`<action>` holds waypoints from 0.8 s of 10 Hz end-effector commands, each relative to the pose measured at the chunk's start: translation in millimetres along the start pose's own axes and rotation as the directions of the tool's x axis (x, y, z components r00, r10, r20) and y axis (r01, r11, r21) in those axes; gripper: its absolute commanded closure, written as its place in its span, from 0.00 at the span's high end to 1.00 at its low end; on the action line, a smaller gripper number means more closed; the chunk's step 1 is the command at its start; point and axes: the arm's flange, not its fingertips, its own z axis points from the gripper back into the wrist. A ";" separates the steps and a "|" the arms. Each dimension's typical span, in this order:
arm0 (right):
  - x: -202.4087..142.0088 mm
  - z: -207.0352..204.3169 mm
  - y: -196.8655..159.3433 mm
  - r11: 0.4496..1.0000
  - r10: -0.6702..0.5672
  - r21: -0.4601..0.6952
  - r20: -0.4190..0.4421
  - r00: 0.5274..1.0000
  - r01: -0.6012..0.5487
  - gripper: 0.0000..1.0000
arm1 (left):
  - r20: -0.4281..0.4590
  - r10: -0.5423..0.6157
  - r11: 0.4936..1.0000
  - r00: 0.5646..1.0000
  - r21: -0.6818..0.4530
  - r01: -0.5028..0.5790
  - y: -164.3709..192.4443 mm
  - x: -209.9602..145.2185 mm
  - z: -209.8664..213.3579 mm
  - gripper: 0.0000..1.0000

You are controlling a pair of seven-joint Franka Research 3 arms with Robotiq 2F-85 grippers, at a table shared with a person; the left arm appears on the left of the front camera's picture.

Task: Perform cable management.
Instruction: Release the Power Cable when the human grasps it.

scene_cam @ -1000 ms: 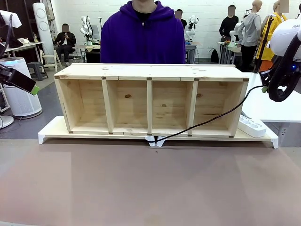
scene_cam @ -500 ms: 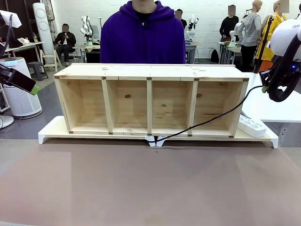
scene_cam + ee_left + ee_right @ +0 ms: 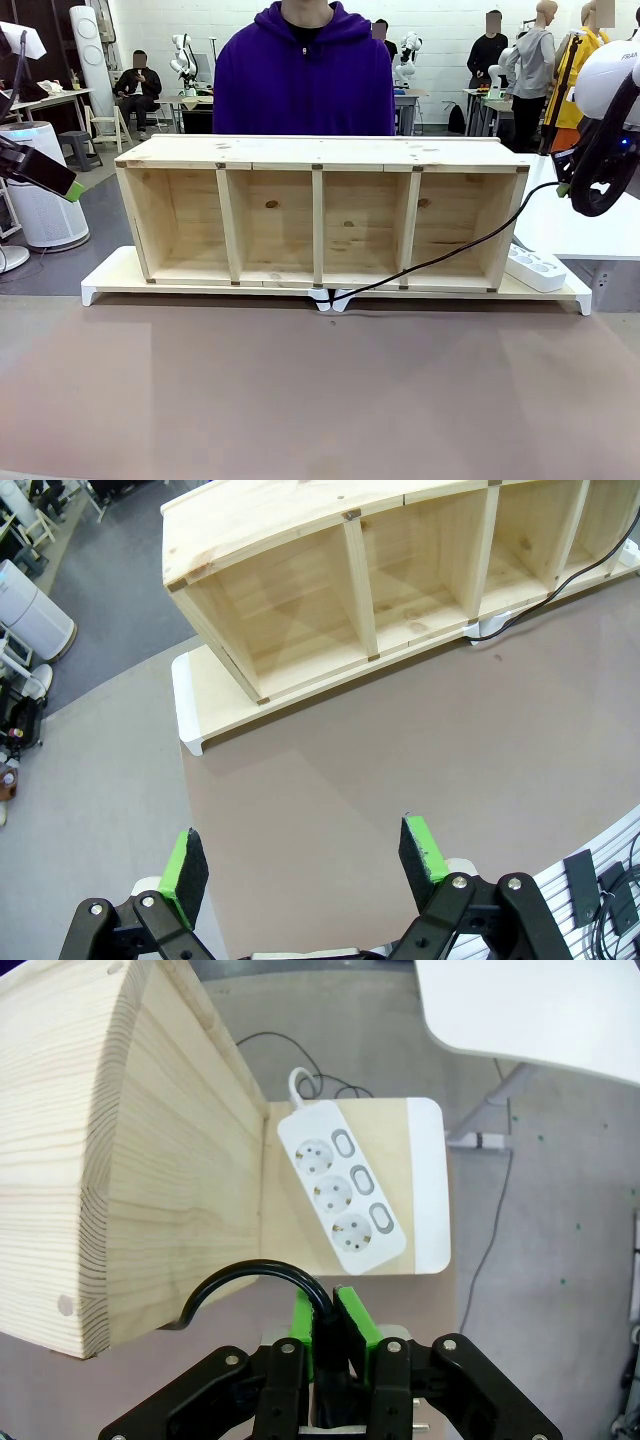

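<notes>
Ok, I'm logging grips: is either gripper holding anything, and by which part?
The right gripper pinches the thin black power cord between its green pads, just past a curved bend in the cord. The left gripper is open, holding nothing.

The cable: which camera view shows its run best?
The front view: the cable runs there from a white clip below the shelf up to the right gripper. The right wrist view shows a short loop clamped between its pads; the left wrist view, a stretch by the shelf.
</notes>
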 end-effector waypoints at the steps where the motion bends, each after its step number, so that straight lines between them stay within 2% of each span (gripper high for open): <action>1: 0.4 0.5 -0.3 1.000 0.000 -0.001 0.008 1.000 0.000 0.15 | 0.012 -0.016 1.000 1.000 0.005 0.015 1.7 1.0 -1.1 1.00; 8: 0.4 0.5 -0.3 1.000 0.000 -0.001 0.008 1.000 0.000 0.15 | 0.012 -0.016 1.000 1.000 0.005 0.015 1.7 1.0 -1.1 1.00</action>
